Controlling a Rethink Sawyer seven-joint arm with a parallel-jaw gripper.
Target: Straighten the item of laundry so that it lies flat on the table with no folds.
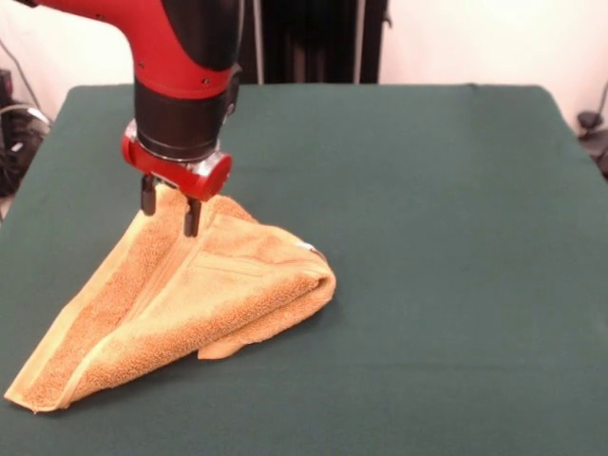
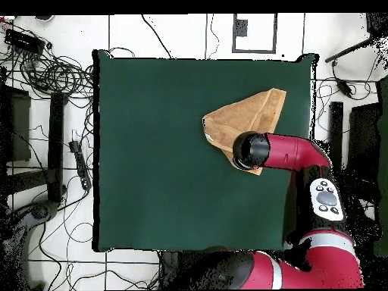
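Gripper (image 1: 171, 211) open around corner of folded towel (image 1: 190, 304), table (image 1: 427, 237) left edge side; pull outward low to unfold

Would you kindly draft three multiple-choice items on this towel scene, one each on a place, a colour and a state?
1. In the front view, where is the hand?
A. Over the towel's far corner
B. Over bare table, away from the towel
C. At the towel's nearest corner

2. What colour is the table covering?
A. Grey
B. Dark green
C. White

3. How does the towel lie?
A. Flat, fully spread
B. Rolled into a tube
C. Folded over itself

Answers: 1 A, its dark fingers straddle the towel's far corner. 2 B, green cloth shows in both views. 3 C, a doubled, rounded fold shows on the towel's right side.
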